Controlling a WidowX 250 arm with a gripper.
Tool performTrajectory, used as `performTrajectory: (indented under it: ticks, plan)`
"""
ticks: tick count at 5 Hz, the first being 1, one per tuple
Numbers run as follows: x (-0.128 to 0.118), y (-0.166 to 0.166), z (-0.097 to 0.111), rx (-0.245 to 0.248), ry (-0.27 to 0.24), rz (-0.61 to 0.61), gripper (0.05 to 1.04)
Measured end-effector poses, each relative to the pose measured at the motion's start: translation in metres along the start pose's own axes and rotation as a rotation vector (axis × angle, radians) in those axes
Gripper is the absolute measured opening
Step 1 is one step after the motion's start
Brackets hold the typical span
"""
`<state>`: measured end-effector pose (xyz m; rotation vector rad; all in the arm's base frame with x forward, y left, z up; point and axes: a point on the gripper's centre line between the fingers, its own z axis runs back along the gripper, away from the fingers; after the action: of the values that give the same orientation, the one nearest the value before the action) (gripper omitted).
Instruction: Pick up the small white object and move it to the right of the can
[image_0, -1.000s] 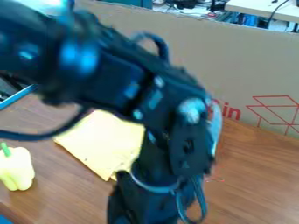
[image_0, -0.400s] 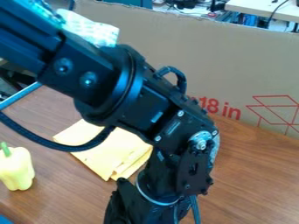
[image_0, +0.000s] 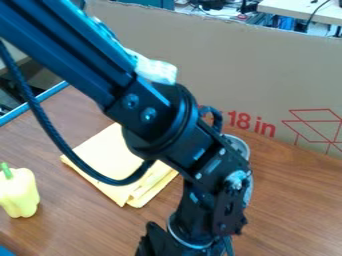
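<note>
The black gripper (image_0: 177, 244) hangs at the bottom edge of the camera view, right of centre, partly cut off by the frame. Up and left of it a folded yellow cloth (image_0: 113, 162) lies on the wooden table, its right part behind the arm and its cable. A pale yellow bell pepper with a green stem (image_0: 19, 192) stands at the left edge, apart from the cloth. Behind the arm's wrist, a round metallic rim (image_0: 240, 146) shows in part. What the gripper may hold is hidden.
A tall cardboard wall (image_0: 267, 75) with red print closes off the back of the wooden table (image_0: 294, 200). A blue edge strip (image_0: 32, 103) runs along the upper left. A blue object (image_0: 5, 251) shows at the lower left corner.
The arm has moved to the right and its gripper a little lower, uncovering more of the cloth and a metallic rim behind the wrist. Cloth and pepper have stayed put.
</note>
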<state>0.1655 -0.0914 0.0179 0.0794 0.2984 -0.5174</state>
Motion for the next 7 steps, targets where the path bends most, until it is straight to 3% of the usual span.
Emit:
performTrajectory:
  ticks: [1,2,3,5,7]
  plan:
    - [0.005,-0.003,0.001,-0.024,-0.034,0.002,0.964]
    - [0.011,-0.003,0.003,-0.022,-0.050,0.000,0.692]
    - [0.010,0.002,0.005,0.010,-0.049,0.032,0.594]
    - [0.044,0.010,0.071,0.062,-0.188,-0.002,0.594]
    - [0.109,0.019,0.100,0.105,-0.324,0.033,0.594]
